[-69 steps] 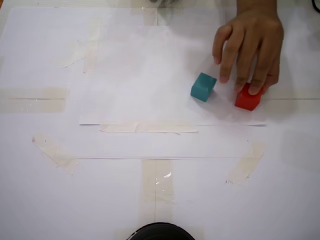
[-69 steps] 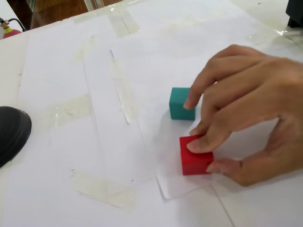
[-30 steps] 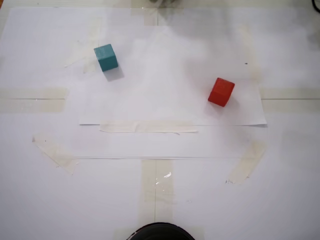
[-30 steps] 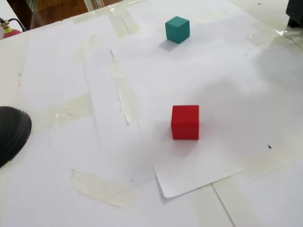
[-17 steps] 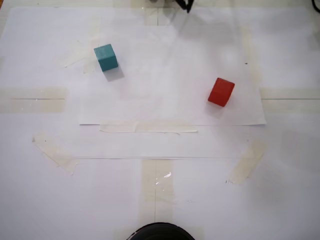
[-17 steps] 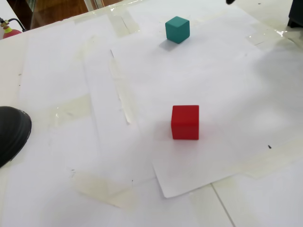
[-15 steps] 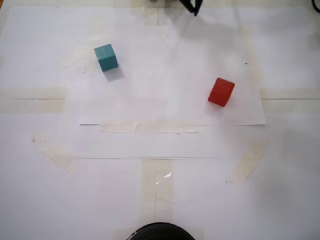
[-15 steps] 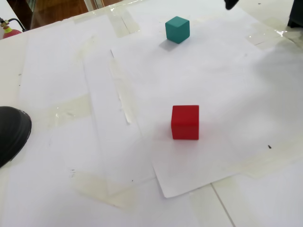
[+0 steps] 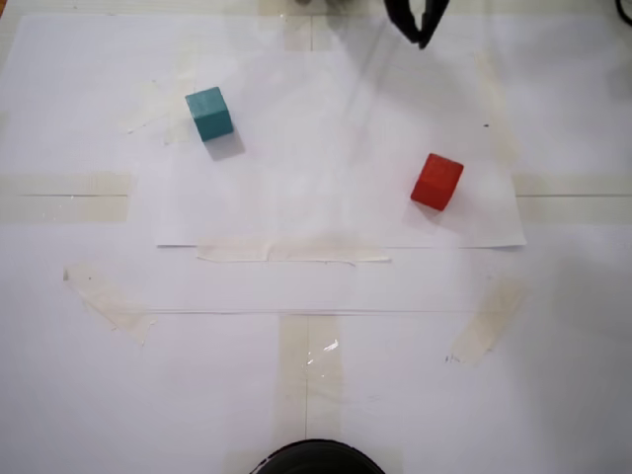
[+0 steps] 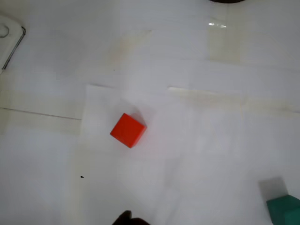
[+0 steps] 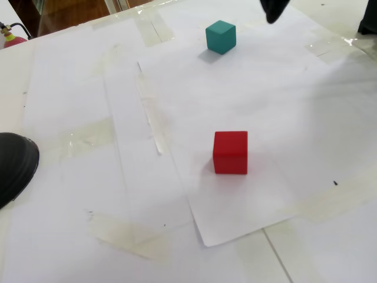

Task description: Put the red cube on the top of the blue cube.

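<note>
The red cube [image 9: 436,181] lies on white paper at the right in a fixed view, alone and untouched. It also shows in the wrist view [image 10: 128,130] and in the other fixed view [image 11: 230,152]. The blue cube, teal in colour [image 9: 209,113], stands apart at the upper left; it also shows in the wrist view [image 10: 284,211] and the other fixed view [image 11: 221,36]. My gripper [image 9: 422,39] hangs at the top edge, above and behind the red cube, with its dark fingers meeting at the tip and holding nothing. Only its tip shows in the other fixed view [image 11: 272,15] and the wrist view [image 10: 127,218].
White paper sheets [image 9: 336,148] are taped to the table with pale tape strips [image 9: 291,255]. A black round object [image 9: 316,459] sits at the front edge and also shows in the other fixed view [image 11: 15,165]. A small red item [image 11: 15,40] lies off the table's far corner.
</note>
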### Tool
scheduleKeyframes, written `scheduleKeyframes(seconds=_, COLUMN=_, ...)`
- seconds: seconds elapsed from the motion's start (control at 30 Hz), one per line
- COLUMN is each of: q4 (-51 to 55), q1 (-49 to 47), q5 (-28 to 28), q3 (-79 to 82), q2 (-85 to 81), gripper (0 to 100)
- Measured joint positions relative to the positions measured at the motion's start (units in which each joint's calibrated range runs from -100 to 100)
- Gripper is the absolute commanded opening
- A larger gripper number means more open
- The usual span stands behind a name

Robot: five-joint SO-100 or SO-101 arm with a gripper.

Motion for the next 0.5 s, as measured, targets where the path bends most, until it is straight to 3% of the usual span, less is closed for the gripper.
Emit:
scheduleKeyframes(seconds=0.27, q4=1.95, q1=-1.83, q5=-0.24, q3=-9.31, q2=7.9, gripper=0)
scheduleKeyframes(seconds=0.5, q4=0.33, q1=-2.63, q5=-3.86, q3=-11.57, q2=11.02, gripper=0)
